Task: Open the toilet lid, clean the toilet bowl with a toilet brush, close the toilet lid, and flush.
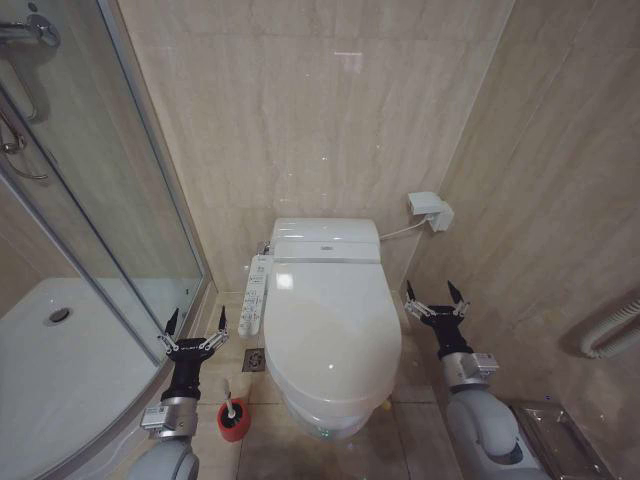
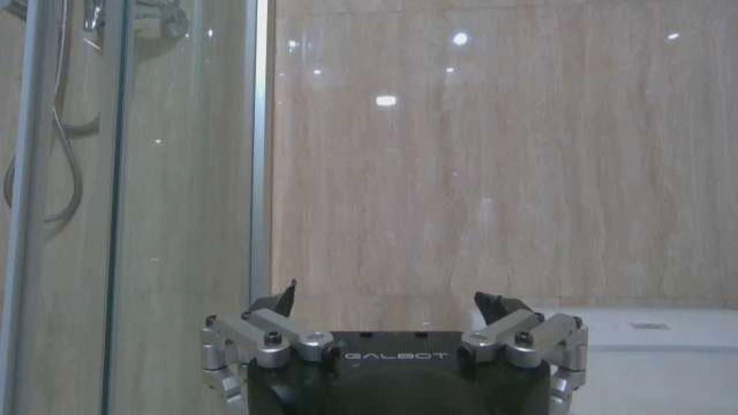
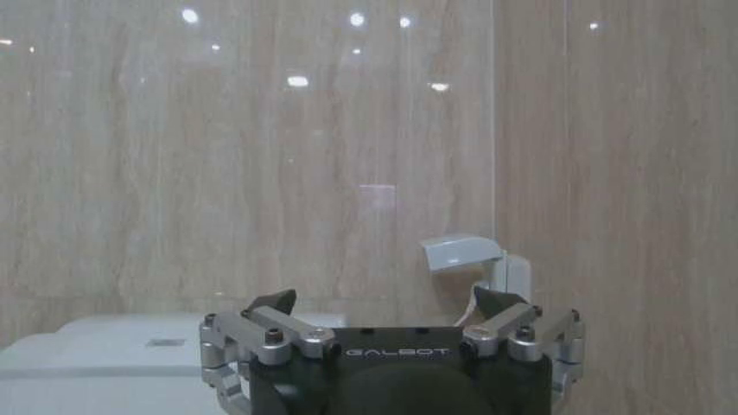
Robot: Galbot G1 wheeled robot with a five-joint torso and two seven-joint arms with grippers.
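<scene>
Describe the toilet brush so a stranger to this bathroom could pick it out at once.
Start at the white toilet bowl against the back wall. On the floor at its left, beside the shower tray, stands the toilet brush: a thin pale handle in a small round holder, the one red thing there.

The toilet lid (image 1: 332, 318) lies closed, open air above it. Left of the lid, the button panel (image 1: 254, 294), the toilet brush (image 1: 232, 415) in its red holder and the shower glass (image 1: 130, 230) narrow the gap. Right of the lid, bare floor runs to the side wall (image 1: 540, 220), where a white wall box (image 1: 430, 210) protrudes.
</scene>
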